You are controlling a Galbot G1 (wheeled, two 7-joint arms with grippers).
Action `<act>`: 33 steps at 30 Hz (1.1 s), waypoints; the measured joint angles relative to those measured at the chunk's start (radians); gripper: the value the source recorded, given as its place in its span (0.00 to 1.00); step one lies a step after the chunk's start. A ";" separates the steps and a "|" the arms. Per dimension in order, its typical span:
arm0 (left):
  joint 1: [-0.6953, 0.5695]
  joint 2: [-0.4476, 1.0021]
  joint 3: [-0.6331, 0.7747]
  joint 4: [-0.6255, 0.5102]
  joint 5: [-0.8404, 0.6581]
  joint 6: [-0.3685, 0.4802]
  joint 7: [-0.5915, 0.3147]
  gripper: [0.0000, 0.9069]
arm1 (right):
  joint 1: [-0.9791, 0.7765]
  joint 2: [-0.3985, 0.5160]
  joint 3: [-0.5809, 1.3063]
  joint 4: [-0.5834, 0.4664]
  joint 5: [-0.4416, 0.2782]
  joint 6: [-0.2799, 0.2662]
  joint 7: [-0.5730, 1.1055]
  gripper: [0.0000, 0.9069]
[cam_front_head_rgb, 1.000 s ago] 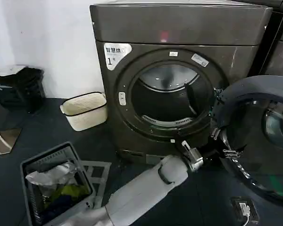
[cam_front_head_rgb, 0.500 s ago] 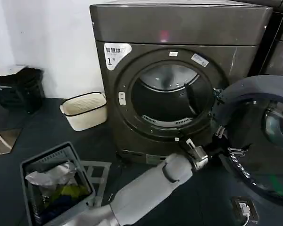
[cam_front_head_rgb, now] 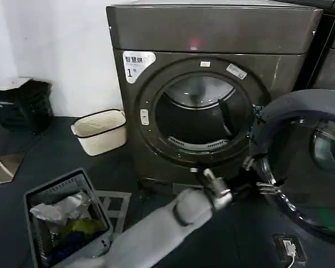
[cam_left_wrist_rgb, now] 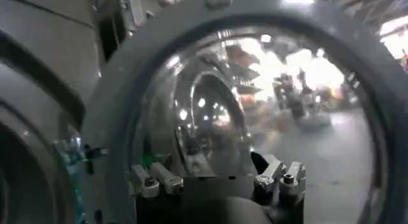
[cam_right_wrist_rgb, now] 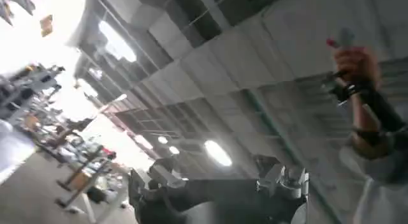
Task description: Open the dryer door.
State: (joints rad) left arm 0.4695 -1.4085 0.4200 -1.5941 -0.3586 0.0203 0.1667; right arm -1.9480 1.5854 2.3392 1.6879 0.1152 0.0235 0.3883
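Left arm (cam_front_head_rgb: 156, 234): thick, smooth light-grey shell, rounded segments, dark seam ring at joint near wrist. Wrist section: bare silver metal block, small bracket on top. Left gripper (cam_front_head_rgb: 255, 176): black body, slim fingers with silver metal tips. In left wrist view, left gripper (cam_left_wrist_rgb: 217, 180) has dark base, two pairs of short silver cylinder knuckles with round screw heads, black finger links. Right gripper (cam_right_wrist_rgb: 220, 184): same build, black body, silver knuckle pairs with screw heads.
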 joint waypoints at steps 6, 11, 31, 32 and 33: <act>0.065 0.170 -0.041 -0.189 -0.053 0.038 -0.006 1.00 | 0.014 -0.023 -0.025 0.004 0.002 0.000 0.004 1.00; 0.140 0.305 -0.103 -0.329 -0.041 0.058 -0.009 1.00 | 0.029 -0.041 -0.044 0.018 0.004 0.001 -0.009 1.00; 0.726 0.745 -0.722 -0.644 -0.165 0.417 -0.213 1.00 | 0.084 -0.127 -0.156 -0.005 0.018 0.009 -0.011 1.00; 0.742 0.758 -0.754 -0.648 -0.205 0.445 -0.243 1.00 | 0.084 -0.134 -0.159 -0.011 0.025 0.009 -0.008 1.00; 0.754 0.770 -0.783 -0.650 -0.245 0.472 -0.267 1.00 | 0.084 -0.139 -0.163 -0.014 0.030 0.009 -0.008 1.00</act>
State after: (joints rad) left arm 1.2235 -0.6386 -0.3635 -2.2444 -0.6033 0.4922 -0.1008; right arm -1.8642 1.4468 2.1760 1.6741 0.1454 0.0322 0.3800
